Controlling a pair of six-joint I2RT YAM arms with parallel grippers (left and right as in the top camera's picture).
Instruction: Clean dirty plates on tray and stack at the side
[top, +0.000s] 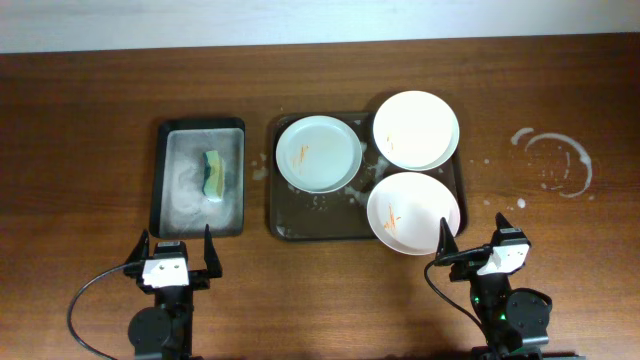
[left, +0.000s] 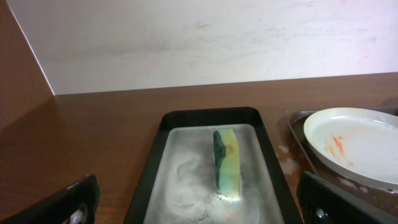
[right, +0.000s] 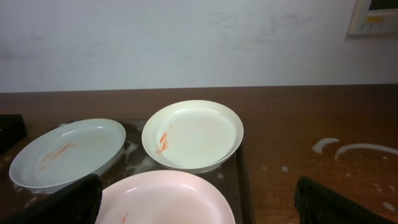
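Three white plates with orange smears lie on the dark tray: one at the left, one at the back right, one at the front right. In the right wrist view they show as the left plate, the back plate and the near plate. The left plate also shows in the left wrist view. My left gripper is open and empty in front of the tub. My right gripper is open and empty, just in front of the front right plate.
A narrower dark tub of foamy water left of the tray holds a yellow-green sponge, standing on edge in the left wrist view. White foam rings mark the table right of the tray.
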